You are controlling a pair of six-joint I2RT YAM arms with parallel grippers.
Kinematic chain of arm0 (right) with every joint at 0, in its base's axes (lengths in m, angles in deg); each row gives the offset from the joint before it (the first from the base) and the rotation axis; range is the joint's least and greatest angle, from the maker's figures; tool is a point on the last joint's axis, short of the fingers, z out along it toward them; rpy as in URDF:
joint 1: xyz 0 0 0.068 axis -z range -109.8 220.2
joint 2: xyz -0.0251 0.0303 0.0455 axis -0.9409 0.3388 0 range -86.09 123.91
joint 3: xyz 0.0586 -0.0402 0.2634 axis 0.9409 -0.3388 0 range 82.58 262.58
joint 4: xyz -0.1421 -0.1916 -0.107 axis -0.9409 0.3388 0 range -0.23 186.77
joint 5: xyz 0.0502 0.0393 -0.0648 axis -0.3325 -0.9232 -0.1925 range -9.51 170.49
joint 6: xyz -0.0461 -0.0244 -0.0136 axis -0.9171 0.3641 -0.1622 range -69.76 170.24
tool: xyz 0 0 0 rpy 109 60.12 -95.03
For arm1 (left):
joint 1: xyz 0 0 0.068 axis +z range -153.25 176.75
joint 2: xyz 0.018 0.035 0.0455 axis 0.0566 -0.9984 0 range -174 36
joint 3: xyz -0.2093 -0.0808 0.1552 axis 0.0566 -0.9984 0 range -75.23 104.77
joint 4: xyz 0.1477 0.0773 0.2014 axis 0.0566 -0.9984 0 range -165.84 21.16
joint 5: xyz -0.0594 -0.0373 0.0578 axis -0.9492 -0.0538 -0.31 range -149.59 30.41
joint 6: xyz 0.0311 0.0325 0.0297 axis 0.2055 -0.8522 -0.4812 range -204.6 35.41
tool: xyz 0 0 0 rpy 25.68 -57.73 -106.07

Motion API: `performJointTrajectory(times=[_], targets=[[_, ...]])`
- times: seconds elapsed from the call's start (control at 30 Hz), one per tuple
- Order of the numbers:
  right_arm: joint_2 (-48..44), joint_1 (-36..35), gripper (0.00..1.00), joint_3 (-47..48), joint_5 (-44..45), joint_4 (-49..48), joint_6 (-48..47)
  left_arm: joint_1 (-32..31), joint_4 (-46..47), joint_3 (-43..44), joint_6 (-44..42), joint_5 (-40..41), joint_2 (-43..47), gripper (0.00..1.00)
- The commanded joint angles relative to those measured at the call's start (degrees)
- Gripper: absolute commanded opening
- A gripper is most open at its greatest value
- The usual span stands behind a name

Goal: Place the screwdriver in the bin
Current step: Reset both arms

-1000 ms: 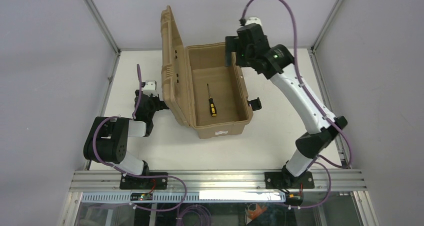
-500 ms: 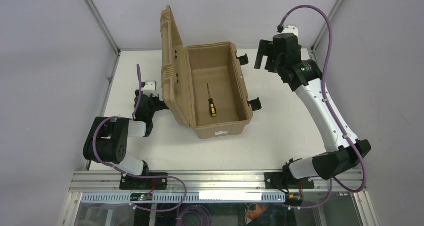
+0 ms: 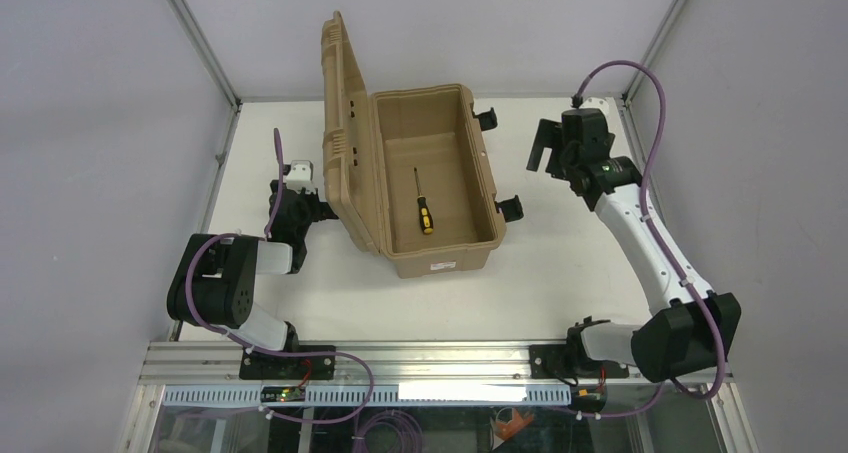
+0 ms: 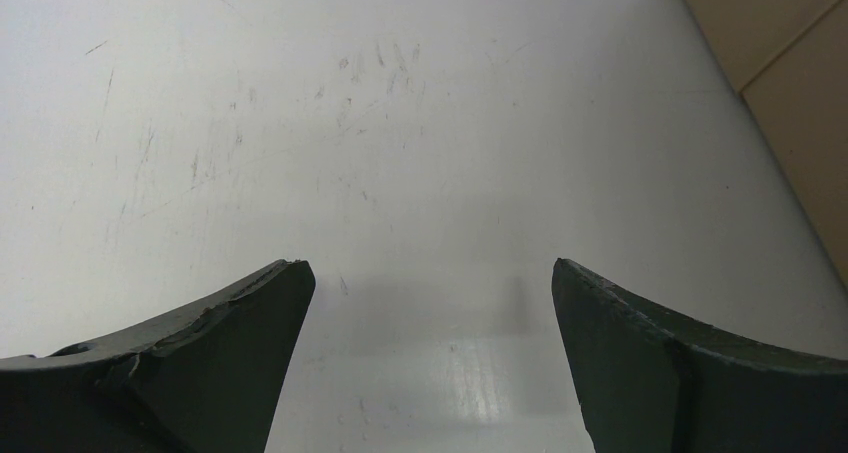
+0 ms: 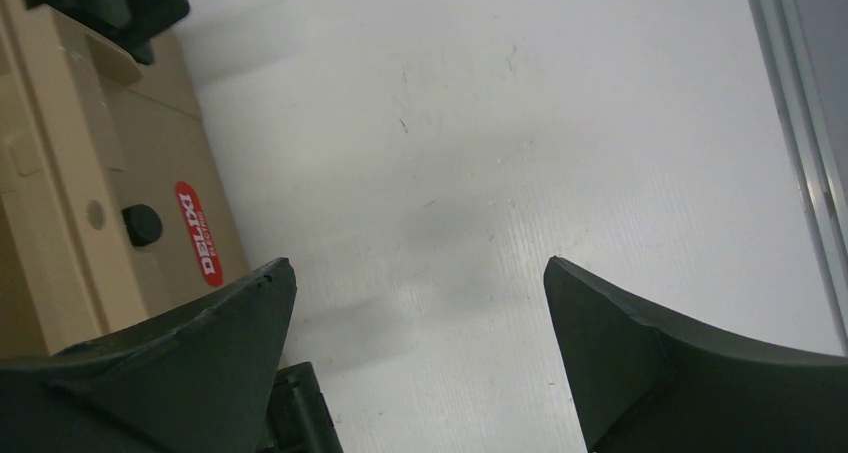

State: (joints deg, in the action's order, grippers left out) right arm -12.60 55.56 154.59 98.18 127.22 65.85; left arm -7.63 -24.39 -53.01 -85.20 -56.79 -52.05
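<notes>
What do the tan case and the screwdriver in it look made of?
The case: apparently moulded plastic, matte tan, judging by its ribbed, formed panels and uniform colour. The screwdriver: thin dark shaft, likely metal; stubby yellow-and-black handle, probably plastic or rubber, too small to tell which.

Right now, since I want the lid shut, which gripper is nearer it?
Left. The left gripper sits low beside the lid's outer face; the right gripper hangs open beyond the bin's opposite side.

Screwdriver point(image 3: 425, 204) inside the bin point(image 3: 446, 257) on the table point(image 3: 570, 263); left gripper point(image 4: 430, 278) beside its lid point(image 3: 345, 138), right gripper point(image 3: 541, 150) off rightward.
</notes>
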Motion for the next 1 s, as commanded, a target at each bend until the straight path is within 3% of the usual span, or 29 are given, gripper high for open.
performJointTrajectory(times=[0.0,0.53,0.97], targets=[[-3.34,0.99,0.99,-5.41,-0.65,-8.17,1.02,0.60,1.63,-0.25,0.46,-0.94,1.74,0.99],[-4.59,1.80,0.99,-26.84,0.62,-26.21,1.73,0.60,1.61,-0.26,0.46,-0.94,1.76,0.99],[-4.71,1.89,0.99,-28.68,-0.22,-28.75,1.36,0.60,1.61,-0.30,0.45,-0.88,1.79,0.99]])
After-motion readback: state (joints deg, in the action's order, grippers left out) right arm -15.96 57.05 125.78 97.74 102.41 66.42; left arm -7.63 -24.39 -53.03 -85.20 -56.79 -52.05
